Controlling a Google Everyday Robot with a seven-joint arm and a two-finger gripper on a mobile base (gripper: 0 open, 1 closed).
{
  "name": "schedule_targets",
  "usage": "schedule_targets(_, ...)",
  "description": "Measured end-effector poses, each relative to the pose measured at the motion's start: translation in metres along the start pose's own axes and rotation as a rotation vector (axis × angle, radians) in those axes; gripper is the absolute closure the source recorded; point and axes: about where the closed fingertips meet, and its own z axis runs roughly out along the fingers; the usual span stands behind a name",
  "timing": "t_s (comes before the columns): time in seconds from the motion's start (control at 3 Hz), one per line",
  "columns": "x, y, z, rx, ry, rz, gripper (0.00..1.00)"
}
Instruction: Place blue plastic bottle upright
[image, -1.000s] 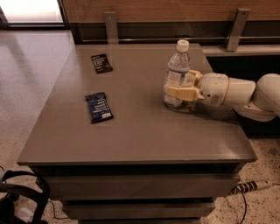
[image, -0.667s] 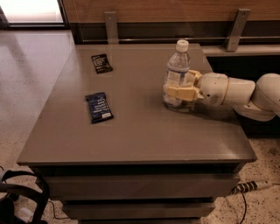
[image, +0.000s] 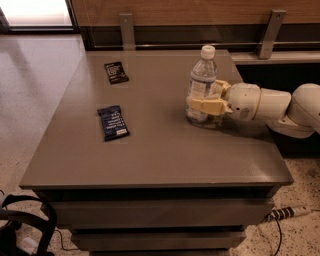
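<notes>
The blue plastic bottle (image: 202, 75) is clear with a white cap and a pale label. It stands upright on the grey table (image: 160, 150), right of the middle. My gripper (image: 199, 98) comes in from the right on a white arm (image: 270, 104) and is opening around the bottle's lower body. One cream finger (image: 206, 105) crosses the front of the bottle and the other is mostly hidden behind it. The bottle's base rests on the tabletop.
A dark blue snack wrapper (image: 113, 122) lies flat on the left of the table. A black packet (image: 116, 72) lies at the back left. A wooden wall with metal brackets (image: 270, 32) runs behind. A power strip (image: 287, 212) lies on the floor at the right.
</notes>
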Motion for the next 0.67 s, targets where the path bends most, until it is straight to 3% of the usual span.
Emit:
schedule_targets(0.33, 0.0, 0.0, 0.0001, 0.0, 0.0, 0.0, 0.15)
schedule_targets(0.67, -0.0008, 0.0015, 0.0034, -0.006, -0.001, -0.001, 0.0)
